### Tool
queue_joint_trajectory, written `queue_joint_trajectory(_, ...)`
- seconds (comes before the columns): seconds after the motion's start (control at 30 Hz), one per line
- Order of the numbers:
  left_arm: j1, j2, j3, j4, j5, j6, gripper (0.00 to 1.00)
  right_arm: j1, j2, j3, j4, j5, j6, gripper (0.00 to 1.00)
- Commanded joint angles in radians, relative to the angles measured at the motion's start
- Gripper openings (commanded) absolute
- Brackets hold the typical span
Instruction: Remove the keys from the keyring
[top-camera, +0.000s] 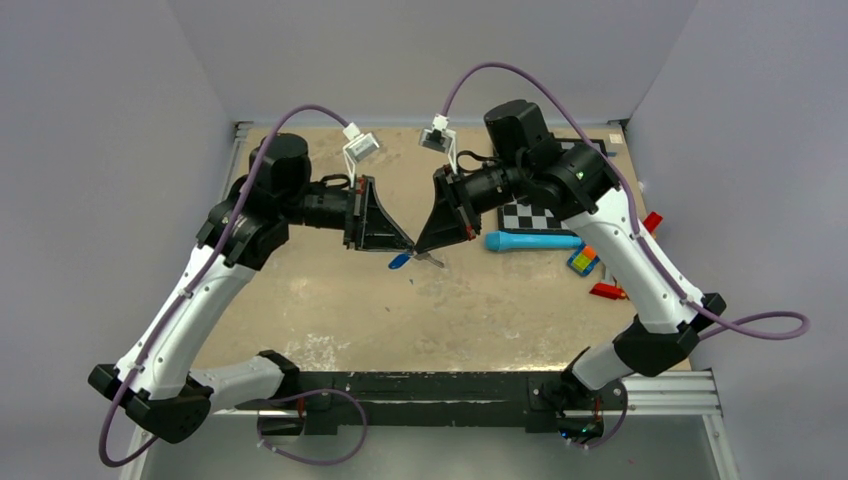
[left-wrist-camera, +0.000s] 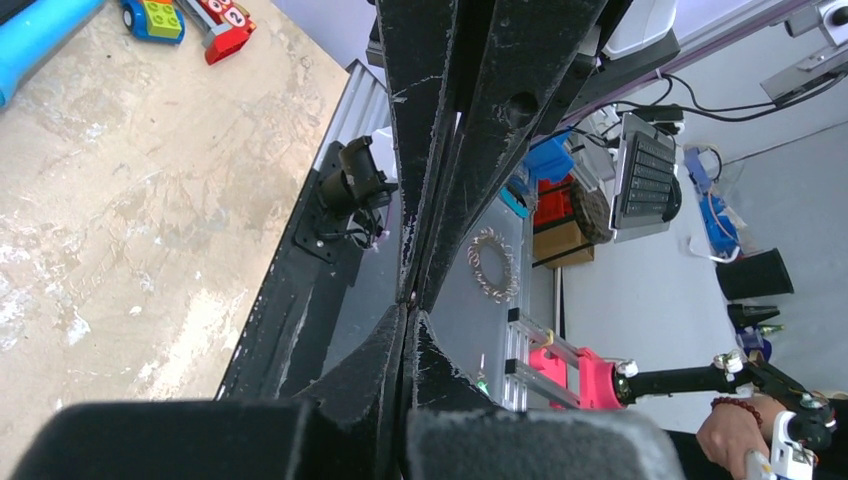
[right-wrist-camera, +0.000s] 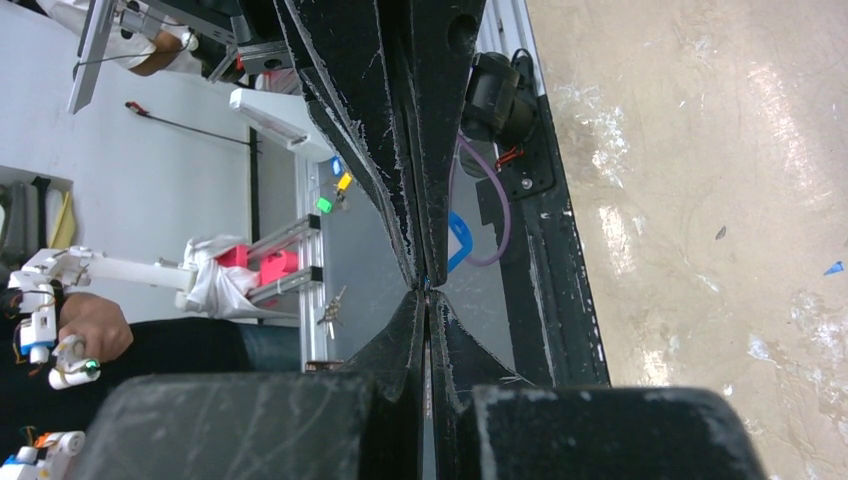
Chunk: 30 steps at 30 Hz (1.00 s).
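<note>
While your left gripper (top-camera: 410, 244) and right gripper (top-camera: 421, 248) sit pinched shut tip to tip, the keys (top-camera: 431, 260) hang just under them, blue tag (top-camera: 398, 262) still attached; nothing's separated yet, grip unclear.

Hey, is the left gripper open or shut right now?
Shut. In its wrist view the left gripper comes to a closed point with no gap showing. Whether it pinches anything, cannot tell.
</note>
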<state>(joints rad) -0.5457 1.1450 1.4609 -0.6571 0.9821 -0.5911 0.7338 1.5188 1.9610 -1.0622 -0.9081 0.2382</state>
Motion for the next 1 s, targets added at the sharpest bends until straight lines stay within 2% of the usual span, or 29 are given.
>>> queue_joint_trajectory(0.0, -0.012, -0.010, 0.053, 0.016, -0.045, -0.025, 0.00, 0.006, -0.029, -0.015, 0.096, -0.025, 0.016, 0.00)
queue_joint_trajectory(0.47, -0.012, -0.060, 0.046, 0.117, -0.161, -0.142, 0.00, 0.006, -0.186, -0.296, 0.589, 0.036, 0.334, 0.00)
queue_joint_trajectory(0.97, -0.013, -0.115, 0.029, 0.169, -0.260, -0.193, 0.00, 0.007, -0.240, -0.380, 0.790, 0.060, 0.466, 0.00)
